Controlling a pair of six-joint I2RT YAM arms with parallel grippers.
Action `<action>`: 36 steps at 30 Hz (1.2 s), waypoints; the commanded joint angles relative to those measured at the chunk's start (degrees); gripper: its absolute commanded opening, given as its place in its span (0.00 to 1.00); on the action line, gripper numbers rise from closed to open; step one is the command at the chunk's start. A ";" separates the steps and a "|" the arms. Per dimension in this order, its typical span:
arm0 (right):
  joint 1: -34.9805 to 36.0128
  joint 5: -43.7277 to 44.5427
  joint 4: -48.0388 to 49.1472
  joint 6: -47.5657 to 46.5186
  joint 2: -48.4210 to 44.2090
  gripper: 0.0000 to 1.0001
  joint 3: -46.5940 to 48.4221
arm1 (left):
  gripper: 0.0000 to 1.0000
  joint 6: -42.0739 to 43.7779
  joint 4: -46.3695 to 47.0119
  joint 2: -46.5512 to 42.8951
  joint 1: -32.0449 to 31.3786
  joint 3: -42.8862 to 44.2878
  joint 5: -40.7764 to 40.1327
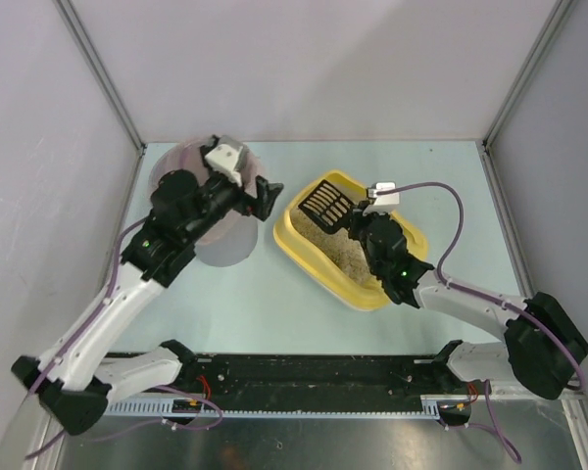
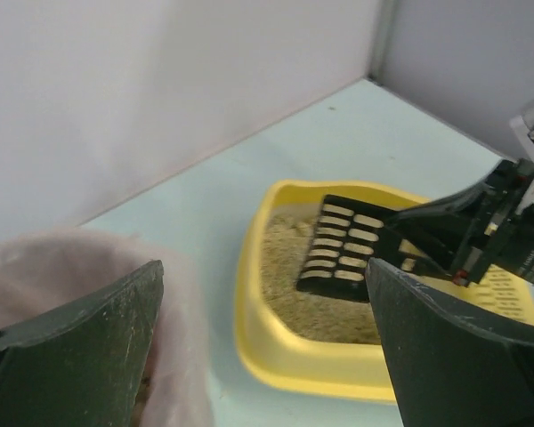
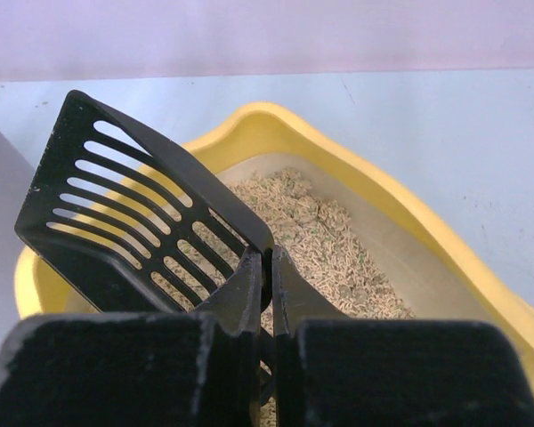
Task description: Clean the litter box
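Note:
The litter box [image 1: 305, 254] is a shallow yellow tray holding beige litter, lying right of centre on the table. My right gripper [image 1: 359, 221] hangs over it, shut on the edge of a black slotted scoop [image 1: 325, 202]. The right wrist view shows the closed jaws [image 3: 269, 258] pinching the scoop [image 3: 116, 205] at its edge, its blade tilted above the litter near the tray's far rim [image 3: 400, 205]. My left gripper [image 1: 267, 196] is open and holds nothing, between the bin and the tray. From the left wrist, its gripper [image 2: 262, 269] frames the tray [image 2: 285, 351] and scoop [image 2: 343, 247].
A grey round bin with a pink bag liner [image 1: 179, 157] stands left of the tray, under my left wrist; its liner [image 2: 62, 267] fills the lower left of the left wrist view. Grey walls close in the table at the back and on both sides.

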 commanded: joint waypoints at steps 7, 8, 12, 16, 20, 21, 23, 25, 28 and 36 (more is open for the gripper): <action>-0.37 -7.20 -7.30 -3.01 -12.57 0.00 -0.75 | 1.00 -5.94 -2.64 17.72 -1.33 11.43 23.10; -0.28 -7.82 -8.35 -3.01 -13.37 0.00 -0.92 | 1.00 -6.21 -2.90 19.91 -1.33 12.66 23.72; -0.28 -8.79 -13.19 -2.48 -16.36 0.00 -1.71 | 0.99 -7.79 -2.99 24.23 -1.42 14.77 27.76; -0.02 -9.23 -15.04 -3.71 -18.03 0.00 -2.07 | 0.88 -8.85 -2.99 27.31 -1.51 15.48 29.61; -0.11 -9.67 -15.31 -5.12 -18.04 0.00 -1.98 | 0.75 -8.94 -3.17 30.12 -2.30 16.18 30.93; -0.02 -9.58 -15.22 -5.29 -17.86 0.00 -1.98 | 0.68 -8.85 -3.26 30.48 -2.47 16.27 31.10; -0.19 -9.32 -15.31 -5.21 -17.95 0.00 -2.07 | 0.65 -8.33 -3.78 31.53 -2.91 16.18 30.23; -0.20 -9.58 -15.31 -5.12 -18.21 0.00 -2.07 | 0.64 -7.45 -4.40 31.97 -3.09 16.10 28.21; -0.20 -10.29 -15.22 -5.12 -18.30 0.00 -2.07 | 0.57 -7.10 -4.58 32.50 -3.35 15.66 28.55; -1.07 -10.90 -16.27 -5.56 -18.56 0.00 -2.07 | 0.00 -7.01 -5.01 33.65 -3.44 14.87 30.05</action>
